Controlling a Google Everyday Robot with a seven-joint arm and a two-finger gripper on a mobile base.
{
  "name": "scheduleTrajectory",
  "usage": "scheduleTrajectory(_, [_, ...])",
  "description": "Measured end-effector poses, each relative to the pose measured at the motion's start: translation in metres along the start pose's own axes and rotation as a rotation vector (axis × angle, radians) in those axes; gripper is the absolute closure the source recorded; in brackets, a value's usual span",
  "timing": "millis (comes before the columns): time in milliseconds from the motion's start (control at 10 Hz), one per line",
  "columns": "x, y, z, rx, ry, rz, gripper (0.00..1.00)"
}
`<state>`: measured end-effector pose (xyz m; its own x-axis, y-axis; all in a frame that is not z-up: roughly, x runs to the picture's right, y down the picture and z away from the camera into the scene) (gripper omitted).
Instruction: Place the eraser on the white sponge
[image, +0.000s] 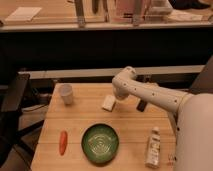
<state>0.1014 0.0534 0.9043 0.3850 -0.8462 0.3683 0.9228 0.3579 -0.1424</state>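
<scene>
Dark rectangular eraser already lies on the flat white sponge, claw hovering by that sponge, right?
No: camera view shows the dark rectangular eraser on the wooden table, apart from the flat white sponge; the claw does hover by that sponge.

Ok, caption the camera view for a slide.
Gripper close by the white sponge on the wooden table; the eraser lies apart from both.

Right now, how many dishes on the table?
2: white cup at the back left, green plate front centre. The gripper is by the white sponge; the arm may hide something small.
</scene>
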Motion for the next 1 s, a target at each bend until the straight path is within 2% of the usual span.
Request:
scheduleTrajectory(200, [0.017, 0.01, -0.007, -0.027, 0.028, 0.016, 0.4])
scheduleTrajectory(400, [0.031, 0.027, -0.011, -0.062, 0.047, 0.037, 0.24])
scheduleTrajectory(500, [0.04, 0.043, -0.012, -0.1, 0.059, 0.057, 0.2])
scheduleTrajectory(700, [0.05, 0.065, -0.014, -0.147, 0.07, 0.094, 0.2])
scheduleTrajectory(800, [0.055, 0.083, -0.015, -0.178, 0.078, 0.131, 0.2])
scheduleTrajectory(1000, [0.061, 0.111, -0.018, -0.218, 0.092, 0.196, 0.2])
